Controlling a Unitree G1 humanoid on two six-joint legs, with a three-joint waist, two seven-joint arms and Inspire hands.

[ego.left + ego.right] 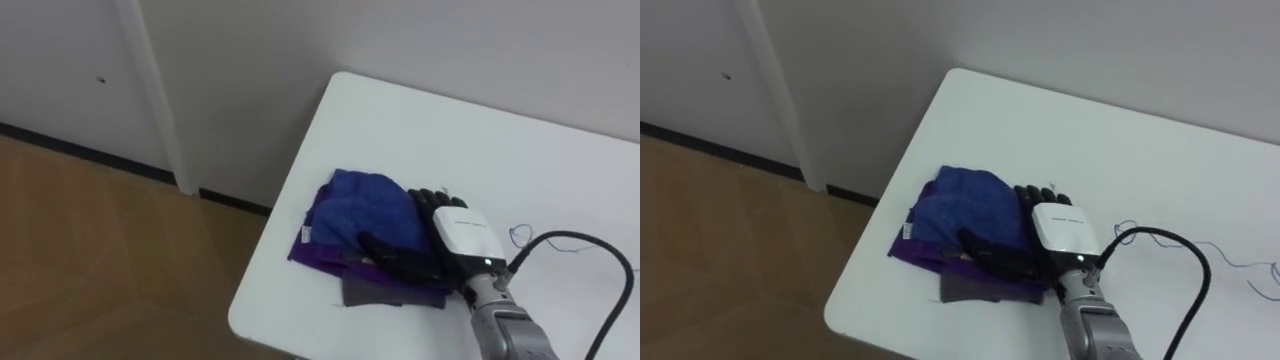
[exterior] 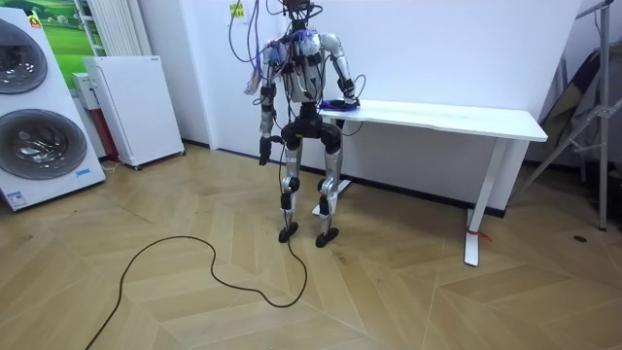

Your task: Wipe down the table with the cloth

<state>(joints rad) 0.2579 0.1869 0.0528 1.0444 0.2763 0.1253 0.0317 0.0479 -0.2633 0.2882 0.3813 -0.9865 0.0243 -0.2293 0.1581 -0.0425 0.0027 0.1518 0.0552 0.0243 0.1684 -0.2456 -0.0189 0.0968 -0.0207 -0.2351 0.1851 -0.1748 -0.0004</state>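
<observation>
Robot stands at the bench's (image 1: 420,120) left end, by the wall. The right robot hand (image 1: 462,235) is at the cloth's right side, fingers stretched out over the table beside it and thumb splayed across the near fold; not clenched. The cloth is a bunched wad, blue over purple and grey, sitting near the bench's left front corner, close to the edge. The left robot hand (image 2: 262,154) hangs by the hip; it is open. Step in hand, as I judge it: reaching to grasp the cloth, before wiping. To wipe well afterwards, keep even downward pressure so the wad slides without unrolling, and sweep right and inward over the bare top. A push toward the near edge risks dropping the cloth to the floor.
</observation>
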